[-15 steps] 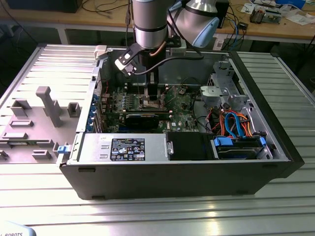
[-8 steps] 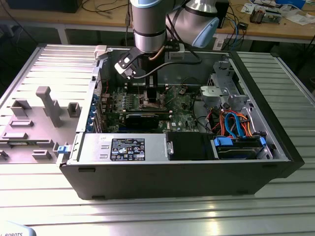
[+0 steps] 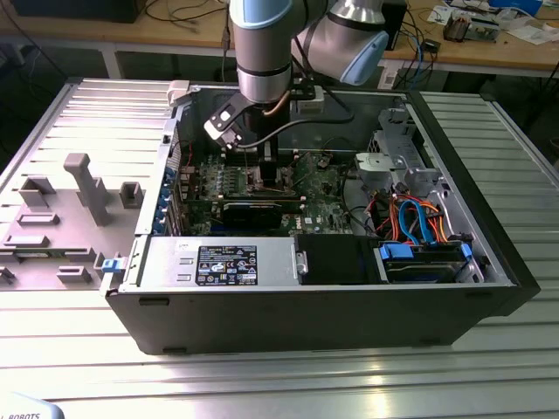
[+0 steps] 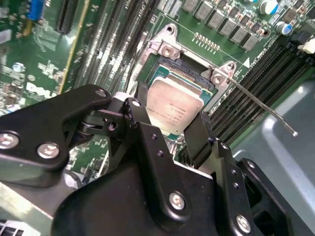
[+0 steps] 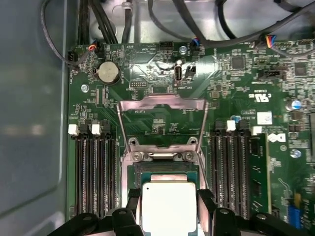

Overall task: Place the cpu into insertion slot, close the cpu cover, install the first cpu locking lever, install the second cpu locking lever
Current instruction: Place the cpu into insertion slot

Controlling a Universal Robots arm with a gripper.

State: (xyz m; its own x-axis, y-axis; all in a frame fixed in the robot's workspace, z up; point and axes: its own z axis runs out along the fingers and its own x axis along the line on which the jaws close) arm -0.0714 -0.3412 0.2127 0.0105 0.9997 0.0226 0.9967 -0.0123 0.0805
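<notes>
My gripper (image 5: 169, 199) reaches down into the open computer case (image 3: 332, 305) over the green motherboard (image 3: 327, 188). It is shut on the cpu (image 5: 169, 209), a silver-topped square chip, with a black finger on each of two opposite edges. The cpu (image 4: 173, 109) sits level right at the insertion slot (image 5: 167, 169); I cannot tell whether it rests in it. The cpu cover (image 5: 161, 105), a thin metal frame with a window, stands swung open beyond the slot. A thin wire locking lever (image 4: 261, 105) sticks out free beside the socket's shiny rim (image 4: 167, 49).
Long black memory slots (image 5: 96, 172) flank the socket on both sides (image 5: 234, 167). Cables (image 5: 197, 24) run along the board's far edge. The case holds a power supply (image 3: 218, 262) and a drive cage with blue and orange cables (image 3: 419, 223). A grey fixture tray (image 3: 61, 209) lies outside.
</notes>
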